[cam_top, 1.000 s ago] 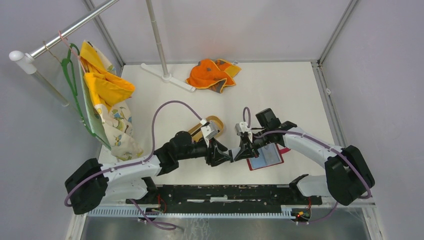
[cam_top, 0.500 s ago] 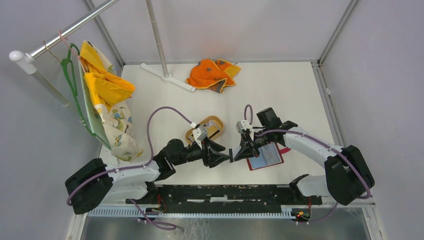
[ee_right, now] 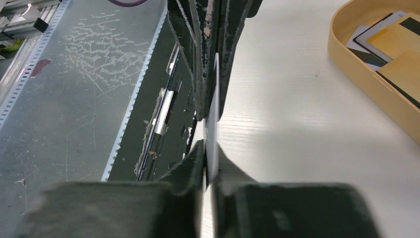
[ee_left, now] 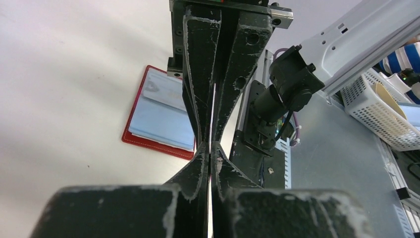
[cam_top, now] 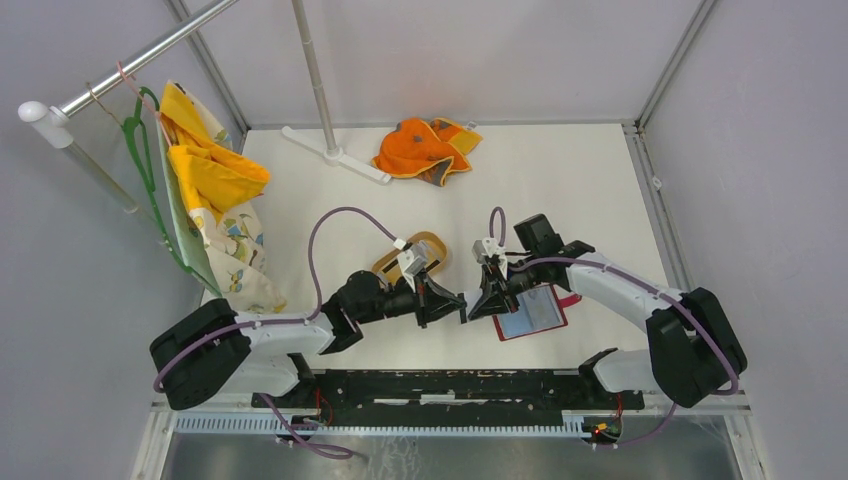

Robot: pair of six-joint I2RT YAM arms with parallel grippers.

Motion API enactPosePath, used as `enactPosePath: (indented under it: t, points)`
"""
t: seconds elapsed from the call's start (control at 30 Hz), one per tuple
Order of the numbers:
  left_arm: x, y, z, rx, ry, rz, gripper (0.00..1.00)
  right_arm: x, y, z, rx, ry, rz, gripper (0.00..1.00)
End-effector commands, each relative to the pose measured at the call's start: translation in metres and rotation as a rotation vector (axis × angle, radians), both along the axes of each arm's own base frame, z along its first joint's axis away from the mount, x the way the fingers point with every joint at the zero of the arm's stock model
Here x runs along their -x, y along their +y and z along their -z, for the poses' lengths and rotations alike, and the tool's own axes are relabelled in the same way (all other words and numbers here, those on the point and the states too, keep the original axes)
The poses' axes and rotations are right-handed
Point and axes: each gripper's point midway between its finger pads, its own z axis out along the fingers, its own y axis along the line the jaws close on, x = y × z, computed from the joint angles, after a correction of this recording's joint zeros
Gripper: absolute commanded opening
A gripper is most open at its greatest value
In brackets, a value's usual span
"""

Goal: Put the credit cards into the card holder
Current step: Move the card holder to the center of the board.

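Over white table [cam_top: 600, 180], left gripper [ee_left: 210, 148], wide 1 second ago, now pinches the credit card [ee_right: 215, 106] that right gripper [ee_right: 210, 151] clamps.

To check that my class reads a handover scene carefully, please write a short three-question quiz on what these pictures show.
1. True or false: the card holder lies open on the table.
2. Where do the spare cards lie? A) in the wooden tray B) on the orange cloth C) inside the card holder
3. What do the left pincer and the right pincer both clamp?
Key: 1 true; 2 A; 3 the same white card, seen edge-on between them.
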Motion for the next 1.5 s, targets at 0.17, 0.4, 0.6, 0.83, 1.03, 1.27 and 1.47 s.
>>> enactPosePath:
  t: [0.17,0.4,0.6,0.83,1.03,1.27,1.47]
  points:
    - [-0.005,0.003,-0.024,0.083,0.016,-0.046,0.02,-0.031,-0.019,-0.010,0.095,-0.273,0.009,0.54]
    - [-0.001,0.015,-0.018,0.113,0.123,-0.089,0.02,-0.086,-0.081,-0.009,0.303,-0.736,0.268,0.59]
    - [-0.002,-0.001,-0.011,0.102,0.203,-0.049,0.02,-0.122,-0.140,0.011,0.543,-0.911,0.541,0.41]
    - [0.001,-0.034,0.001,0.157,0.357,0.061,0.02,-0.132,-0.191,0.038,0.749,-0.732,0.647,0.31]
    - [0.002,-0.060,0.020,0.159,0.454,0.024,0.02,-0.128,-0.210,0.055,0.822,-0.666,0.674,0.30]
    - [-0.013,-0.068,0.053,0.088,0.534,-0.169,0.02,-0.119,-0.214,0.080,0.876,-0.557,0.621,0.30]
    - [-0.022,-0.073,0.072,0.004,0.537,-0.296,0.02,-0.113,-0.219,0.095,0.925,-0.501,0.599,0.30]
